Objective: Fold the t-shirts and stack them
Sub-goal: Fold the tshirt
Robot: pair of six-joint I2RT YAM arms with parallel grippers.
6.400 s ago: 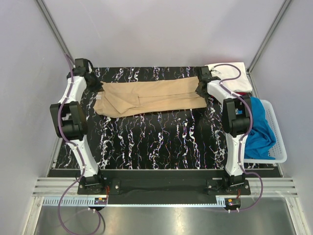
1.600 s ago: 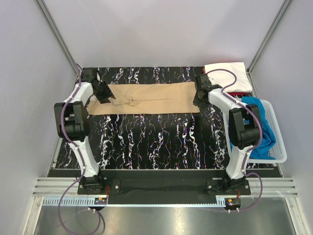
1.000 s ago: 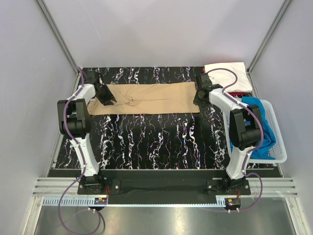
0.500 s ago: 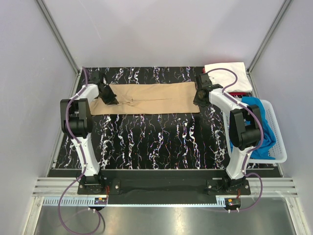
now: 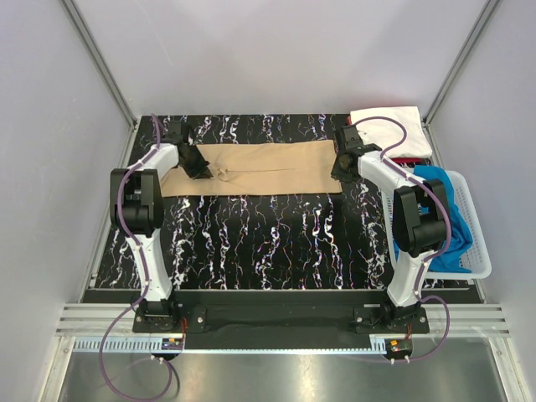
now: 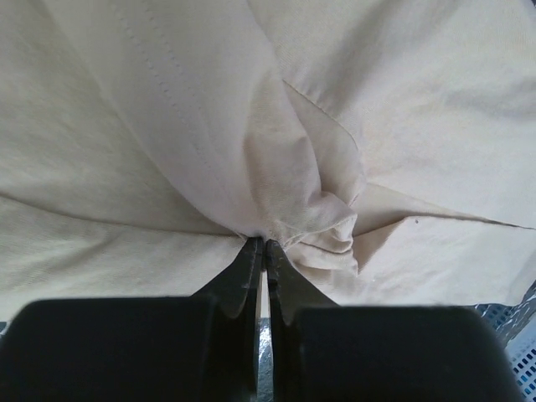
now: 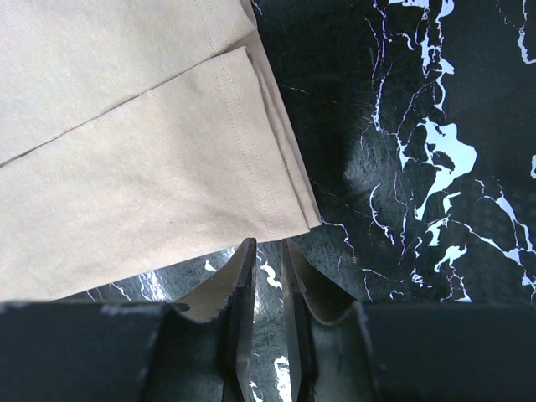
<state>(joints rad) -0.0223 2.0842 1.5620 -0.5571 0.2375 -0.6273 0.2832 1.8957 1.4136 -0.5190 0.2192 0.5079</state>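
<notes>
Where left tool (image 6: 265, 244) pinches, tan t-shirt (image 5: 268, 167) bunches; elsewhere flat

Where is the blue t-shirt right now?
Top view: the blue t-shirt lies in the white basket on the right side, just right of the right arm.

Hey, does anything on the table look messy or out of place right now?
The blue t-shirt lies crumpled in the white basket at right. The tan t-shirt is bunched where the left gripper pinches it.
</notes>
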